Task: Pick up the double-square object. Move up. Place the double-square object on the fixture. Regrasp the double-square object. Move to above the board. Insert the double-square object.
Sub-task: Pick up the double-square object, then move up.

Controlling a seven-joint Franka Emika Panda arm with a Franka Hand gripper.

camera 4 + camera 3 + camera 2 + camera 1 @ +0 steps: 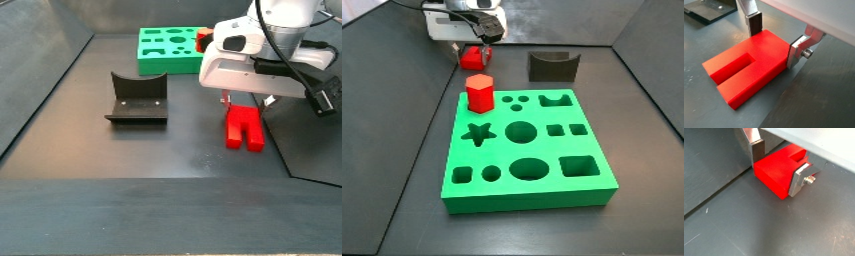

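Note:
The double-square object (747, 67), a red block with two lobes and a notch, lies flat on the dark floor. My gripper (776, 40) reaches down over its solid end, one finger pressed on each side, the lobes pointing away. Both wrist views show this grip; the block (776, 172) fills the gap between the fingers (799, 179). In the side views the gripper (243, 103) stands over the block (243, 128), which rests on the floor. The fixture (136, 98) stands apart to one side. The green board (553, 148) lies beyond.
A taller red hexagonal prism (478, 92) stands upright on a corner of the board. The fixture (552, 66) sits just past the board's far edge. Dark enclosure walls (40, 60) ring the floor, and the block lies close to one wall.

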